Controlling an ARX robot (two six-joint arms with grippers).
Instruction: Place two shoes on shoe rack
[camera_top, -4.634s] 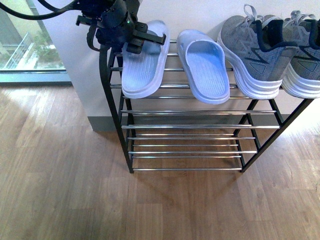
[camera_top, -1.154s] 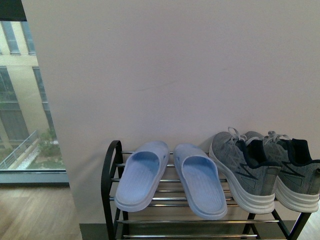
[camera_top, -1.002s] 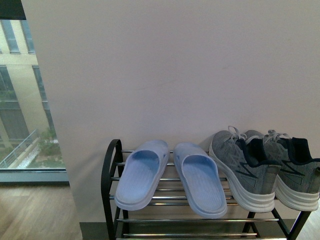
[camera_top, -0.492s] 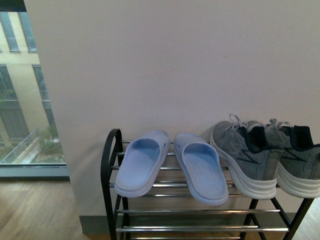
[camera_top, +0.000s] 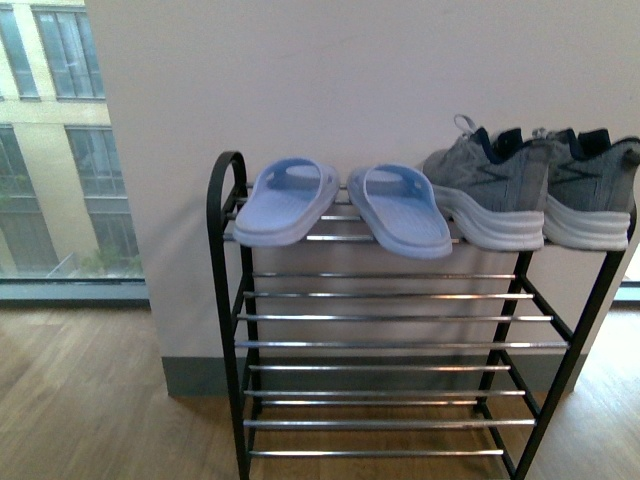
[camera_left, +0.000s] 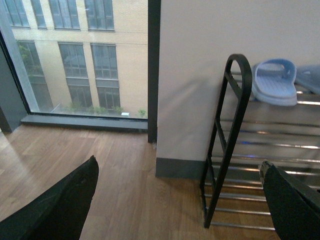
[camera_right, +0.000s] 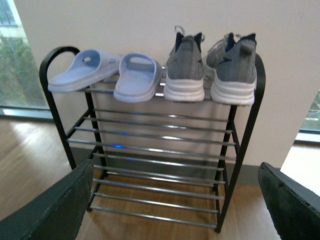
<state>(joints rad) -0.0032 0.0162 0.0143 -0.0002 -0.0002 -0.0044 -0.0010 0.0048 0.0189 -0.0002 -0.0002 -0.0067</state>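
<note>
Both slippers (camera_top: 345, 205) and both sneakers (camera_top: 530, 190) rest on the top shelf of the shoe rack (camera_top: 225, 300). Slipper heels overhang the front bar; a knock to the frame could tip them off. Left gripper (camera_left: 180, 200) and right gripper (camera_right: 175, 210) are spread wide, holding nothing.

both grippers, left gripper (camera_left: 175, 200) and right gripper (camera_right: 172, 205), hang with fingers spread wide, holding nothing.
</note>
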